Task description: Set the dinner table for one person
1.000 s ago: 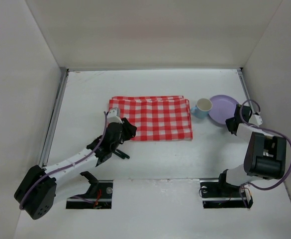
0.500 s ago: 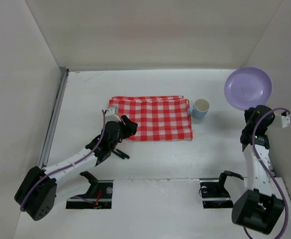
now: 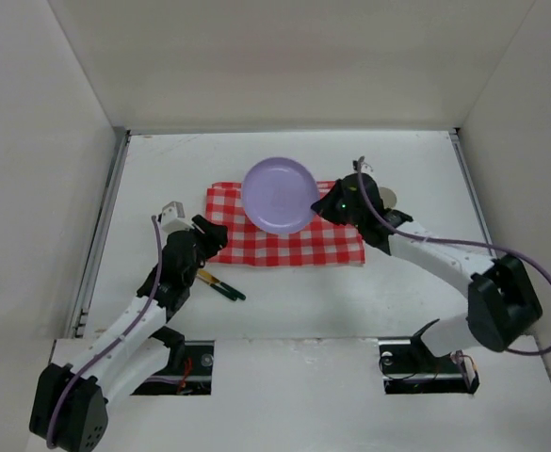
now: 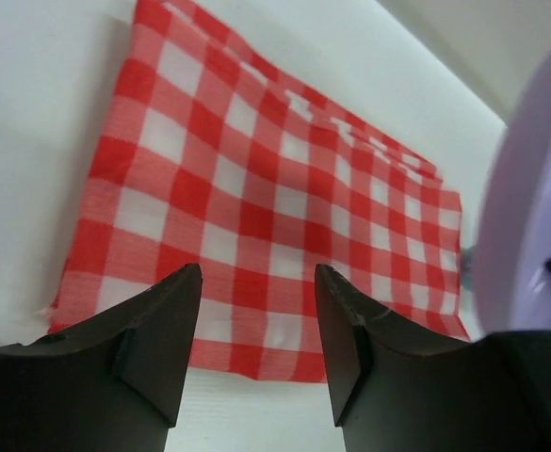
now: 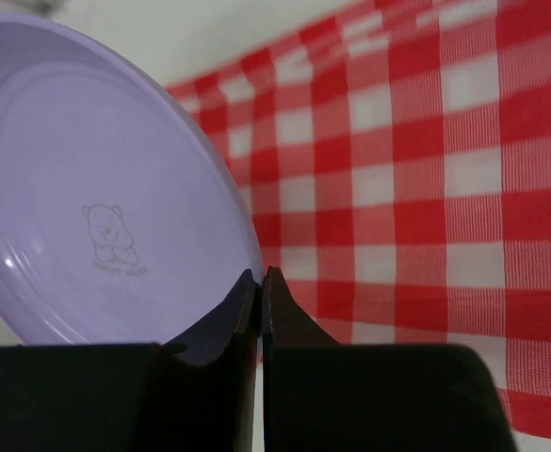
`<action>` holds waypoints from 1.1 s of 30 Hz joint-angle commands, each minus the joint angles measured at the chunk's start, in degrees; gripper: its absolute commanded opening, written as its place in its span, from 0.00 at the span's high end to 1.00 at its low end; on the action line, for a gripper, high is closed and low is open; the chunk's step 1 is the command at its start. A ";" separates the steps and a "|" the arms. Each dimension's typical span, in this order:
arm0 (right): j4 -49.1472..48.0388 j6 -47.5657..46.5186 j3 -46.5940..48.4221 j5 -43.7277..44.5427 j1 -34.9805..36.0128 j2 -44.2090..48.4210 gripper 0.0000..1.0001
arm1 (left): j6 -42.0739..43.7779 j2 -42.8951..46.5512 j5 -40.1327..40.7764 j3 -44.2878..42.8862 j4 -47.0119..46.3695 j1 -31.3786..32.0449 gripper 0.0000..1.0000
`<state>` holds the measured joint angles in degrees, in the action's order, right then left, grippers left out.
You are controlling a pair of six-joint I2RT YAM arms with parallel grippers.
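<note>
From above, the right tool (image 3: 320, 204) is pinched shut on the rim of a lilac plate (image 3: 277, 195), which hangs to its left over the red-and-white checked cloth (image 3: 299, 243). Its wrist camera alone shows the fingertips (image 5: 247, 299) nipping the plate's edge (image 5: 87, 188) and a small bear printed on the plate's face, with the cloth (image 5: 397, 188) under and beyond. The left tool (image 3: 214, 234) stands moderately open and holds nothing. Its own view puts the gap of that tool (image 4: 256, 282) over the cloth's near edge (image 4: 256, 188), with the plate (image 4: 529, 207) rising tilted to its right. The overhead view catches the slim cutlery (image 3: 220, 284) lying just behind the left tool and a cup (image 3: 388, 198) half hidden behind the right arm. The cloth lies mid-way on the matte white worktop (image 3: 407, 160), which has grey rails (image 3: 105, 217) along its sides and plain white walls around it.
</note>
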<state>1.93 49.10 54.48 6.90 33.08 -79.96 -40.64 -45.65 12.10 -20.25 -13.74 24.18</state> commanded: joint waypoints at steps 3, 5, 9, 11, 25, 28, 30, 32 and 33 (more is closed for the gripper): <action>-3.34 1.26 2.73 -5.74 0.10 -8.61 0.97 | -1.28 0.65 -1.73 2.23 4.95 -0.85 0.54; -2.99 0.74 4.75 -7.86 0.10 -12.74 0.97 | -0.84 0.47 -1.38 1.88 4.95 -0.33 0.54; -1.15 -0.23 6.61 -7.69 -0.17 -17.50 0.96 | -0.49 -0.32 -1.73 1.27 4.95 -0.06 0.54; -0.80 -0.23 6.17 -7.34 -0.34 -18.03 0.96 | -0.49 -0.23 -1.55 1.44 4.95 0.20 0.54; 5.45 -2.08 7.05 -2.41 -1.05 -19.88 0.93 | -0.58 -1.73 -1.38 1.88 3.63 1.26 0.54; 5.54 -2.52 7.13 -1.97 -1.40 -20.14 0.91 | -0.58 -2.34 -1.29 1.97 2.58 1.26 0.54; 5.97 -2.96 7.48 -1.89 -1.40 -20.76 0.87 | -0.58 -3.30 -1.37 1.79 2.14 1.26 0.54; 5.98 -3.13 7.57 -1.45 -1.31 -21.37 0.81 | -0.66 -3.74 -1.38 1.79 1.52 1.26 0.54; 5.89 -3.13 7.49 -1.36 -1.31 -21.55 0.78 | -0.75 -3.75 -1.38 2.05 1.26 1.26 0.54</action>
<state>8.10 46.72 59.64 4.21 31.92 -100.73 -41.23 -49.19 11.38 -18.33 -10.22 25.17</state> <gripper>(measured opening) 0.205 0.461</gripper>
